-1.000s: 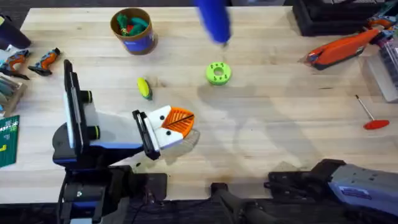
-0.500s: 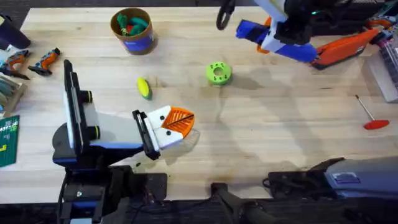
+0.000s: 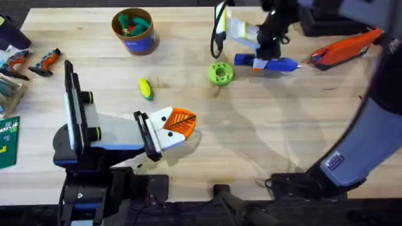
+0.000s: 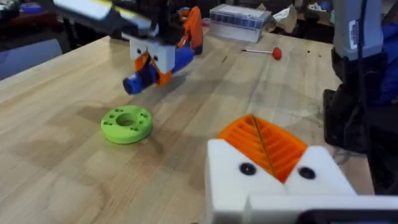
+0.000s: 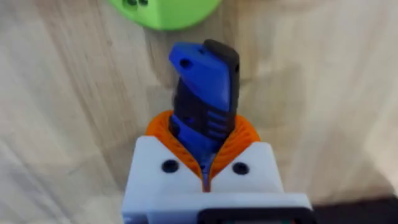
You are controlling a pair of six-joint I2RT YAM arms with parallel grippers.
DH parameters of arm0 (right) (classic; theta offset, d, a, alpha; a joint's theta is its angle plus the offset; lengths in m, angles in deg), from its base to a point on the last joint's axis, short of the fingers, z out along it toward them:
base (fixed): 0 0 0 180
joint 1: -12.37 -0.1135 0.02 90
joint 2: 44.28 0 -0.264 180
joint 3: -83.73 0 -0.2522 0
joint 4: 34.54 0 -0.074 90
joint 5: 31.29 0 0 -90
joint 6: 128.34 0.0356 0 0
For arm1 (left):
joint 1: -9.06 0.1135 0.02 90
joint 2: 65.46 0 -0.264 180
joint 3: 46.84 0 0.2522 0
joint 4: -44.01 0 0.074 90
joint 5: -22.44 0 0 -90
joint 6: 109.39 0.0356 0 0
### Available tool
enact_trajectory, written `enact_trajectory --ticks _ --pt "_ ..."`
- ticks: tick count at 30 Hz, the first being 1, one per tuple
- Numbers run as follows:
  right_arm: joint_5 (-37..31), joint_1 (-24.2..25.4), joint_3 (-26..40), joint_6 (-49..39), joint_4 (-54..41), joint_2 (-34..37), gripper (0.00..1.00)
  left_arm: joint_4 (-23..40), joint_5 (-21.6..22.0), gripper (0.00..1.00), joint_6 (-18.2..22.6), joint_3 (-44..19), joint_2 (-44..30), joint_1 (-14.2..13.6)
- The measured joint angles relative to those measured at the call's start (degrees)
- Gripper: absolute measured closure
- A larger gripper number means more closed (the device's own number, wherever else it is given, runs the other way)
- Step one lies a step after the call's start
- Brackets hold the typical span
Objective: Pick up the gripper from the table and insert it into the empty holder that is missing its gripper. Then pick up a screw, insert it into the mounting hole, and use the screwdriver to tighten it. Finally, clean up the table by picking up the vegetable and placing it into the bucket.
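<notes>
Here the right arm reaches across the table to the upper middle of the overhead frame, where its right gripper holds the screwdriver lying roughly level, its metal bit pointing toward the right edge. In the right wrist view the orange ribbed fingers are closed narrowly on the blue body of the screwdriver, whose blunt end points at the lime-green disc at the top of that frame. In the overhead frame the disc lies just left of the tool's rear end.

The left gripper rests low at the lower left of centre, fingers pointing right. In the left wrist view its orange pads sit pressed together with nothing between them.

The vegetable lies on the bare wood left of the disc and above the left gripper, well apart from the bucket near the top left, which already holds green and red pieces.

A thin rod with a red handle lies near the right edge, and an orange and black tool sits at the upper right. Small orange and black parts lie at the far left edge.
</notes>
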Motion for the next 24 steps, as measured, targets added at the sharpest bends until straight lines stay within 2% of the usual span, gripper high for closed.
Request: enact_trajectory --ticks 6,7,8,13,14,19,22,23,24 --pt "-0.5 0.1 0.0 -0.6 1.5 5.3 0.974 0.0 0.0 0.994 0.0 0.0 0.0 0.0" --pt "-0.7 0.2 0.0 -0.5 1.5 5.6 0.901 0.0 0.0 0.994 0.0 0.0 0.0 0.0" --pt "-0.9 0.3 0.0 -0.7 1.4 5.5 0.775 0.0 0.0 0.994 0.0 0.0 0.0 0.0" --pt "-1.1 0.2 0.3 -1.2 1.8 5.2 0.078 0.0 0.0 0.994 0.0 0.0 0.0 0.0" --pt "-1.1 0.2 0.3 -1.3 1.5 5.1 0.034 0.0 0.0 0.994 0.0 0.0 0.0 0.0" --pt "-1.1 0.2 0.3 -1.2 -1.4 4.1 0.020 0.0 0.0 0.994 0.0 0.0 0.0 0.0" --pt "-1.1 0.0 0.3 0.2 -1.4 0.5 0.020 0.0 0.0 0.994 0.0 0.0 0.0 0.0" --pt "-1.1 -0.1 0.3 0.9 -1.4 -1.2 0.020 0.0 0.0 0.951 0.2 0.0 0.0 0.0" --pt "-1.1 -0.2 0.3 1.6 -1.4 -3.3 0.020 0.0 0.0 0.804 0.2 0.0 0.0 0.0"
